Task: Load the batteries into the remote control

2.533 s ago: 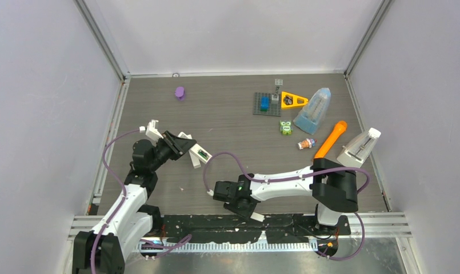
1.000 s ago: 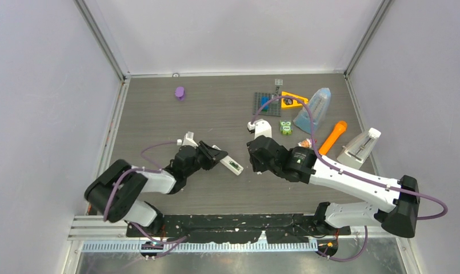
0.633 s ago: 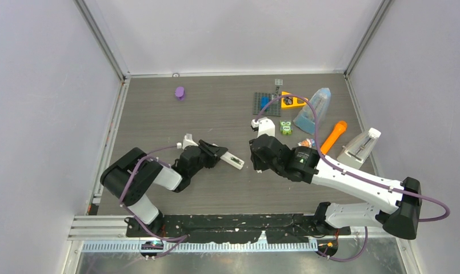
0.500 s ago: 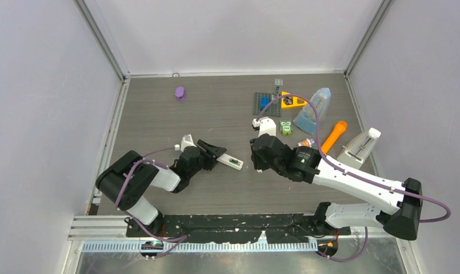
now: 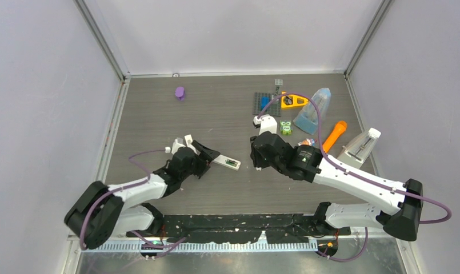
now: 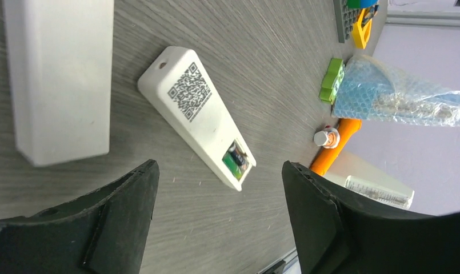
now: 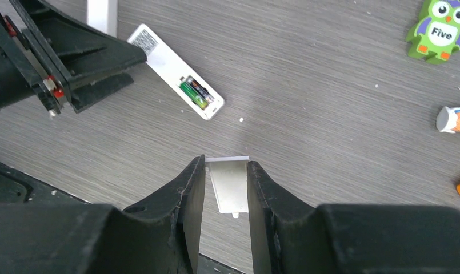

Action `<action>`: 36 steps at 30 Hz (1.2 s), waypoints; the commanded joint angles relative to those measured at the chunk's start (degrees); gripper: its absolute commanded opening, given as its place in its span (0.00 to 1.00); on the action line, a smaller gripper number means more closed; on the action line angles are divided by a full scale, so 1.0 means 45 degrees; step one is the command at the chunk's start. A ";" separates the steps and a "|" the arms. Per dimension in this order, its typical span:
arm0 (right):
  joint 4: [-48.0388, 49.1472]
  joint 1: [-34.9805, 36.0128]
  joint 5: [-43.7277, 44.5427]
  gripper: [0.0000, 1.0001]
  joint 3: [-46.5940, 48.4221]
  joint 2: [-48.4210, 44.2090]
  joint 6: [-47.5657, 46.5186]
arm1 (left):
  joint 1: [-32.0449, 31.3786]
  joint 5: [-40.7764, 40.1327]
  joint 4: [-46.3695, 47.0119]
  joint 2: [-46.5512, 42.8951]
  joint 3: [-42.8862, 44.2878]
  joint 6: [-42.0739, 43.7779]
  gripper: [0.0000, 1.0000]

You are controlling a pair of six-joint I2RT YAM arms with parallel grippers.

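While my left pincer (image 6: 219, 164) is hanging spread beside the remote (image 6: 199, 114), my right pincer (image 7: 226, 162) is pinching a flat white plate (image 7: 230, 185).

I see the remote control (image 7: 176, 71) as white with a black QR code (image 6: 189, 91) printed on it. The batteries (image 7: 195, 92) in it look green and black. The cover plate (image 7: 230, 182) is pale grey-white and the table (image 5: 216, 108) is grey wood-grain. Far right are a green-and-purple owl toy (image 7: 439, 31), an orange carrot-shaped toy (image 5: 331, 138) and a blue bubble-patterned bag (image 6: 399, 97). Far left is a purple piece (image 5: 180, 92).
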 commanded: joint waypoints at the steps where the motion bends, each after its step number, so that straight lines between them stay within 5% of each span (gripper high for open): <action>1: 0.1180 -0.0064 -0.0321 0.28 0.0812 -0.0446 -0.0109 | -0.0066 -0.0320 -0.3226 -0.2094 0.0489 0.1153 0.81; 12: 0.5975 -0.0081 -0.3375 0.29 0.0732 -0.1564 -0.1969 | 0.0101 0.3149 -0.1615 -0.6481 0.1789 0.6261 0.81; 18: 0.6696 -0.0084 -0.4095 0.30 0.2107 -0.1728 -0.2139 | 0.0161 0.4936 -0.1257 -0.8296 0.3106 0.9449 0.81; 26: 0.6635 -0.0087 -0.3298 0.30 0.3336 -0.1378 -0.0643 | 0.0142 0.7915 -0.1483 -0.7541 0.5731 1.2600 0.78; 36: 0.6531 -0.0070 -0.2868 0.30 0.3536 -0.0719 0.0260 | 0.0111 0.7933 -0.2148 -0.5790 0.7386 1.3802 0.66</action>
